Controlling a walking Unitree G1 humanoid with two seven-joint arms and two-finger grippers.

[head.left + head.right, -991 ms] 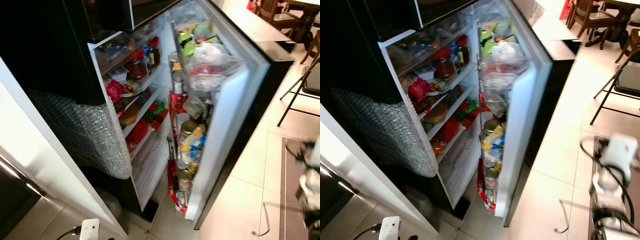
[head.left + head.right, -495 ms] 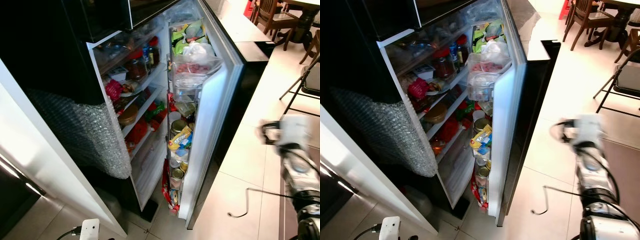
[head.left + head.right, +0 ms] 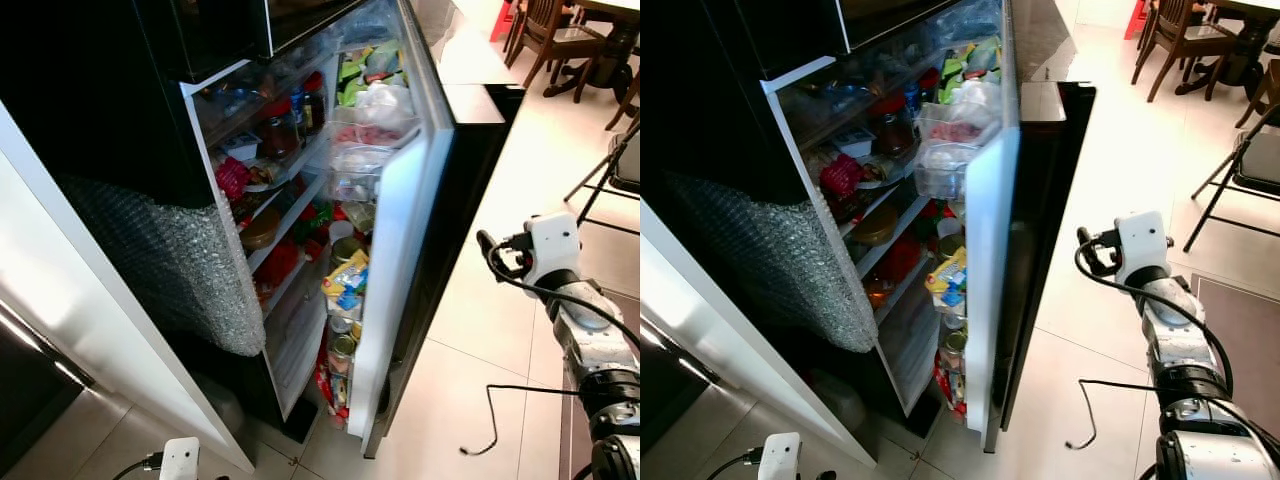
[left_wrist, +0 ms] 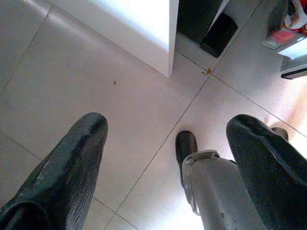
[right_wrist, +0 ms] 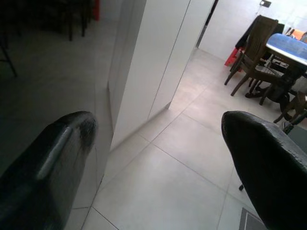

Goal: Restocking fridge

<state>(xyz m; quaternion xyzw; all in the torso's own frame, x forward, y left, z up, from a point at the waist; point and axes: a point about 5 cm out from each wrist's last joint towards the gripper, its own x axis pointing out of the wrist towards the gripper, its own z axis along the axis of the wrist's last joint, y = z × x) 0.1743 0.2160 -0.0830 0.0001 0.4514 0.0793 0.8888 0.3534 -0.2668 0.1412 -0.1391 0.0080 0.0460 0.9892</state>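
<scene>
- Since a second ago the fridge door (image 3: 985, 300) has swung a good way toward closed, so its white inner face now hides more of the door racks. The right arm, which was low and blurred at the picture's edge, has come up beside the door's dark outer face.
- The right gripper (image 3: 1092, 255) is just beside the outer face of the door; whether it touches cannot be told. In the right wrist view its two fingers (image 5: 268, 158) stand wide apart with nothing between them.
- The left gripper (image 4: 165, 158) hangs idle over the floor tiles (image 4: 96, 96), jaws wide and empty.
- Step in hand, as I judge it: closing the fridge (image 3: 280, 200) after the stocking. The shelves and door racks look full, and neither gripper carries anything.
- The next move probably calls for a steady push on the door's outer face until it seals, while keeping the loose cable (image 3: 1110, 410) on the arm away from the closing gap.
- Counts: one fridge door open, two grippers, both empty. At least three shelves show inside. The jars, tins and packets are too crowded to count. Two jars with red lids stand on an upper shelf.
- One folding chair (image 3: 1240, 170) stands well apart, and wooden chairs sit by a table (image 5: 288, 45) further off.
</scene>
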